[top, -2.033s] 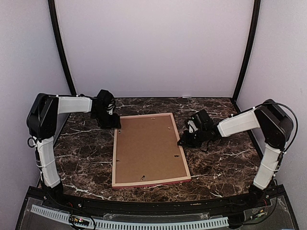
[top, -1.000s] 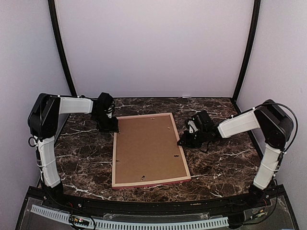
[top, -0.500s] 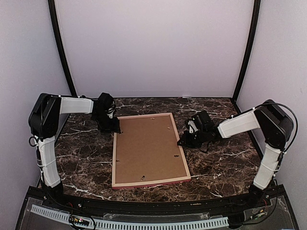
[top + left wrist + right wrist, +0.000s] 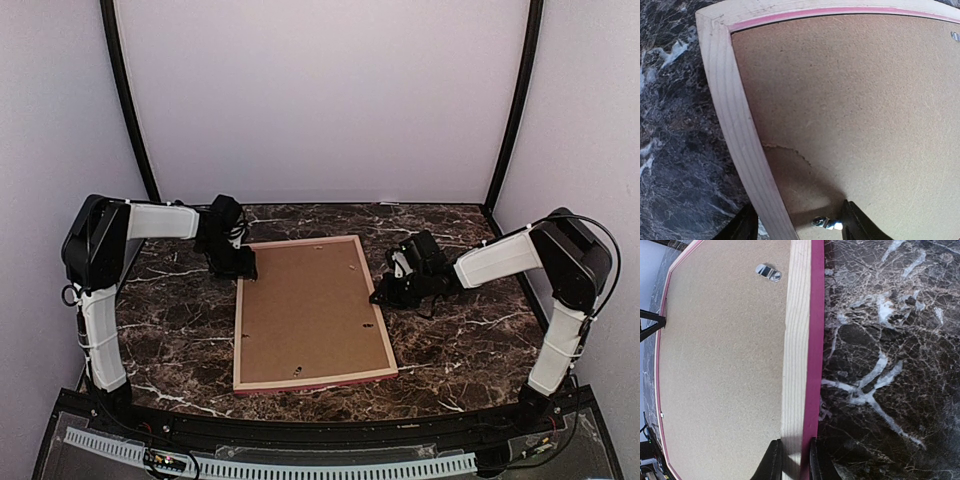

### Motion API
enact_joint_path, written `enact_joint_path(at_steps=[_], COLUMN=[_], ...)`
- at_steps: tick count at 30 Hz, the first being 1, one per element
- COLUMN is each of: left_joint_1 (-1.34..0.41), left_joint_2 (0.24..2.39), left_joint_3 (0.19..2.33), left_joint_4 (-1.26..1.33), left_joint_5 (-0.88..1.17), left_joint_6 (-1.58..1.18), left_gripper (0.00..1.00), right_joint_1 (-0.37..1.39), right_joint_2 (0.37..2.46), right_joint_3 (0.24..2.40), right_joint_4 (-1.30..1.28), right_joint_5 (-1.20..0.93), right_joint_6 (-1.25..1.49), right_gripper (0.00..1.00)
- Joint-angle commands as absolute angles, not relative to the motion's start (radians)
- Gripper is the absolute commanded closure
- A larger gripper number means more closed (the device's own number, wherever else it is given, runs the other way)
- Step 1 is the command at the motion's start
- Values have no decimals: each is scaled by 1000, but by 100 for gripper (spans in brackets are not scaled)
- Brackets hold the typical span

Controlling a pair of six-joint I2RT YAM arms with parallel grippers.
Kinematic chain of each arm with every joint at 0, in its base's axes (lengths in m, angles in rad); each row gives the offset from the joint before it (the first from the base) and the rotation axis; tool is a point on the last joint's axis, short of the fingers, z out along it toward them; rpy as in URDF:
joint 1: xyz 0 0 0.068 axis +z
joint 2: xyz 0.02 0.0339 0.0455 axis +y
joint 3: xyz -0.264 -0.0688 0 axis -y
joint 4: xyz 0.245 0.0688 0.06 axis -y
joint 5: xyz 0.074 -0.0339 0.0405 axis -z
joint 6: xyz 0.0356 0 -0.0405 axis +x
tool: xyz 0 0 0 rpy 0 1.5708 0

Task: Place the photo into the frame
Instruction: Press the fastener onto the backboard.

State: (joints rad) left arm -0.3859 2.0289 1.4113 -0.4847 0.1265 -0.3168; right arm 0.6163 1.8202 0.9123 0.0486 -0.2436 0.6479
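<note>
The frame (image 4: 239, 335) lies face down on the marble table, its light wood back and pink edge showing, with a plain brown backing board (image 4: 310, 310) filling it. The photo is hidden. My left gripper (image 4: 243, 268) hovers open at the frame's far left corner. In the left wrist view its jaws (image 4: 797, 225) straddle the left rail (image 4: 730, 115), one finger over the table, the other over the board beside a small metal tab (image 4: 824, 223). My right gripper (image 4: 380, 297) is shut on the right rail (image 4: 800, 340), fingers (image 4: 772, 462) pinching its wood and pink sides.
Small metal turn clips dot the board near its edges, one at the far right (image 4: 768, 272). Dark marble table (image 4: 470, 340) stretches to both sides of the frame. Black posts and pale walls close in the back and sides.
My left gripper has slid slightly right and nearer, onto the frame's far left corner. The right gripper and the frame have stayed still.
</note>
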Motion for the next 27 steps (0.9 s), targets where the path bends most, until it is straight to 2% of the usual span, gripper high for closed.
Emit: enact_joint_path(at_steps=[1, 5, 15, 22, 27], left_joint_1=[-403, -405, -405, -405, -405], left_joint_2=[2042, 2038, 2028, 1996, 1988], left_joint_3=[1388, 1375, 1349, 1318, 1307], left_joint_4=[-530, -535, -553, -558, -562], left_joint_5=[145, 138, 134, 142, 146], left_joint_6=[-298, -299, -298, -294, -289], left_gripper=[41, 42, 52, 53, 59], right_joint_1=[630, 630, 629, 630, 632], right_joint_2=[1890, 1891, 1890, 1891, 1884], right_joint_3=[881, 879, 871, 869, 866], right_joint_4=[-59, -55, -50, -43, -46], right_joint_5=[-258, -260, -259, -262, -260], right_joint_6=[650, 651, 652, 655, 657], right_gripper=[84, 84, 84, 84, 84])
